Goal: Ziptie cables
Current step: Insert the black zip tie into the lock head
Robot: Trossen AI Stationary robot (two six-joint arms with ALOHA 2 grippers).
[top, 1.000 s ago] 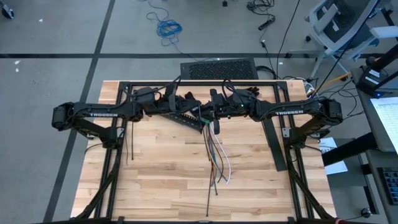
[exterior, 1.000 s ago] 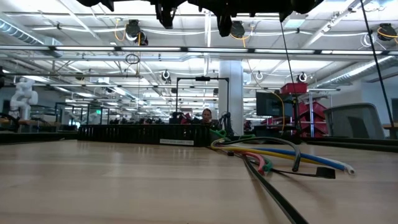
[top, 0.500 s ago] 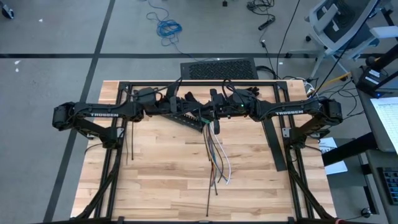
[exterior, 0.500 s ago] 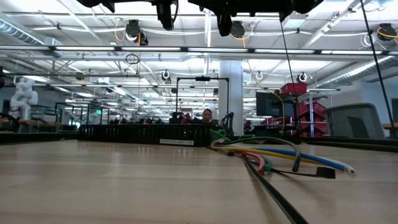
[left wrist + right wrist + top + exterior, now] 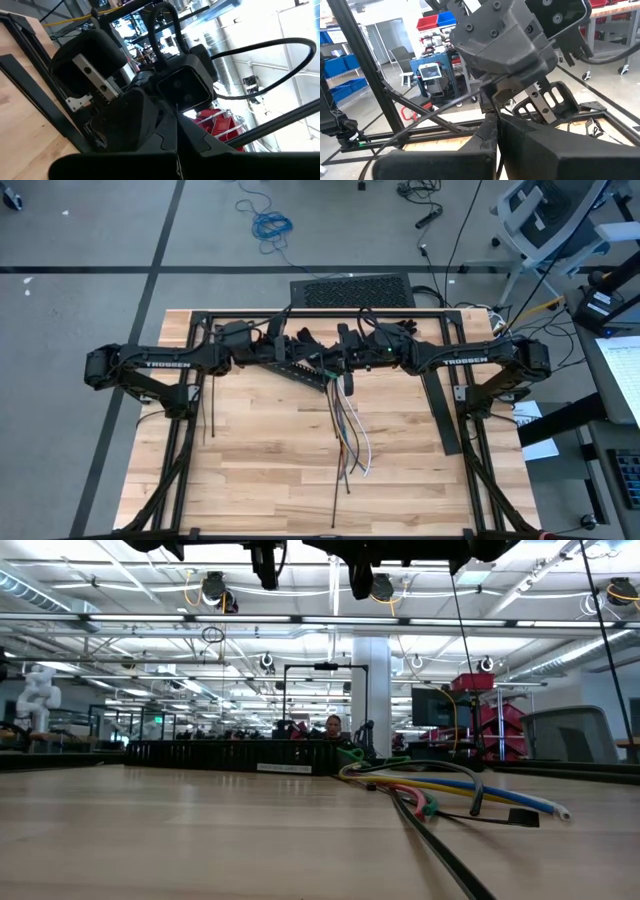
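Observation:
The cables [image 5: 350,430] lie as a loose coloured bundle on the wooden table, running from under the grippers toward the near edge, and their ends [image 5: 520,805] rest flat. High above the bundle's far end both arms meet. My left gripper [image 5: 314,347] and my right gripper [image 5: 343,366] are both shut, tip to tip. In the right wrist view a thin dark ziptie [image 5: 435,114] runs through the air to the left gripper's fingers [image 5: 492,90]. Another dark strip [image 5: 333,500] lies on the table beside the cables. My left gripper pinches the thin dark ziptie [image 5: 482,94] between its two fingers. The strip is clear of the table and sticks out sideways from the fingers. My right gripper [image 5: 495,125] is shut just in front of the left fingers. Its own fingers hide what it grips, so I cannot tell the part.
Spare dark zipties [image 5: 207,412] lie at the table's left side. A long black strip lies at the right. A black frame [image 5: 320,315] runs along the far edge. The cables and a dark strip reach into the near half of the table [image 5: 250,480]. A person sits far behind in the low view.
My left gripper has shut while staying in place. The right gripper and the cables have kept still.

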